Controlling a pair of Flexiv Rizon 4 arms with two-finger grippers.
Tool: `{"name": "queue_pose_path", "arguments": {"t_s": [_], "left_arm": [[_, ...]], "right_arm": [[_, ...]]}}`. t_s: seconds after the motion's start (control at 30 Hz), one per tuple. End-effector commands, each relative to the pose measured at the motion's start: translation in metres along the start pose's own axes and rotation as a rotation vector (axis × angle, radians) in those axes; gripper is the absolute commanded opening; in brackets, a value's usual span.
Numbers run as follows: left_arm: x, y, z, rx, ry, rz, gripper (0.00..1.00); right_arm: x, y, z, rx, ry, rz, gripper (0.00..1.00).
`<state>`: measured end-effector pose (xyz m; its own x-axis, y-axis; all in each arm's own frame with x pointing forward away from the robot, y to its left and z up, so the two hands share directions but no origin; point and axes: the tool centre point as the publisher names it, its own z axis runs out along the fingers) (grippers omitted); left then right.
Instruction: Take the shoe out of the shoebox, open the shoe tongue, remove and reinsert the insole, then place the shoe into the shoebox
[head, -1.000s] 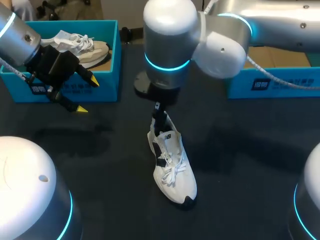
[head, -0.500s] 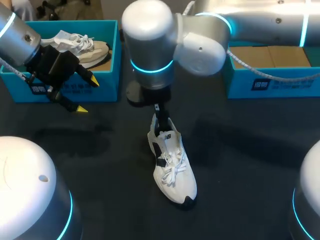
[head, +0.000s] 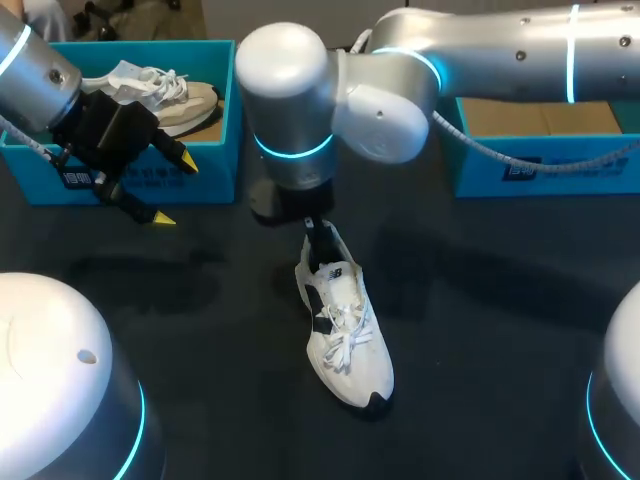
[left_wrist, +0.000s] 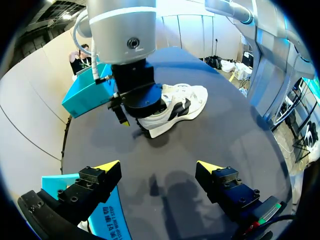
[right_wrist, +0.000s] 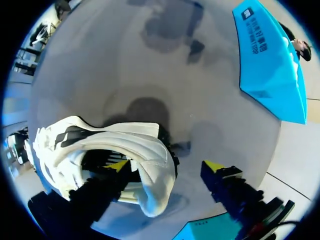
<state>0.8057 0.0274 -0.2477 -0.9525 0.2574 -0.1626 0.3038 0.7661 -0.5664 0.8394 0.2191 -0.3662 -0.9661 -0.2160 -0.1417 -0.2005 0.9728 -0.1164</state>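
A white shoe (head: 350, 340) with black side marks and white laces lies on the dark table, toe toward me. My right gripper (head: 320, 238) stands open at its heel. In the right wrist view (right_wrist: 166, 166) one yellow-tipped finger (right_wrist: 117, 165) is inside the shoe (right_wrist: 100, 140). The other finger (right_wrist: 216, 166) is outside, a little apart from the heel collar between them. My left gripper (head: 172, 190) hangs open and empty in front of the left blue shoebox (head: 205, 185). The left wrist view (left_wrist: 157, 167) shows the shoe (left_wrist: 185, 100) ahead, with the right gripper (left_wrist: 135, 119) on it.
A second pale shoe (head: 175, 100) lies inside the left shoebox. Another blue box (head: 560, 160) with a cardboard-coloured inside stands at the back right. My right arm's large joint (head: 290, 90) hangs over the table's middle.
My right arm's elbow joint has swung to the left while its gripper stayed at the shoe's heel. Neither the shoe nor the left arm has moved.
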Motion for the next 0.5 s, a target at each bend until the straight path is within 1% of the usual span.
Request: {"name": "queue_pose_path", "arguments": {"t_s": [0.03,0.07,0.1,0.13,0.17,0.2,0.37,0.5], "left_arm": [[0.001,0.000,0.000,-0.003,0.000,0.000,1.00],[0.001,0.000,0.000,-0.003,0.000,0.000,1.00],[0.001,0.000,0.000,-0.003,0.000,0.000,1.00],[0.001,0.000,0.000,-0.003,0.000,0.000,1.00],[0.001,0.000,0.000,-0.003,0.000,0.000,1.00],[0.001,0.000,0.000,-0.003,0.000,0.000,1.00],[0.001,0.000,0.000,-0.003,0.000,0.000,1.00],[0.001,0.000,0.000,-0.003,0.000,0.000,1.00]], "right_arm": [[0.001,-0.005,0.006,-0.014,0.006,0.005,0.48],[0.002,-0.005,0.007,-0.013,0.007,0.007,0.46],[0.002,-0.006,0.007,-0.012,0.009,0.009,0.39],[0.002,-0.006,0.007,-0.012,0.010,0.010,0.27],[0.003,-0.005,0.007,-0.013,0.011,0.013,0.09],[0.004,-0.004,0.007,-0.013,0.013,0.015,0.00],[0.009,0.000,0.010,-0.007,0.031,0.038,0.00],[0.012,-0.003,-0.007,-0.006,0.022,0.083,0.00]]}}
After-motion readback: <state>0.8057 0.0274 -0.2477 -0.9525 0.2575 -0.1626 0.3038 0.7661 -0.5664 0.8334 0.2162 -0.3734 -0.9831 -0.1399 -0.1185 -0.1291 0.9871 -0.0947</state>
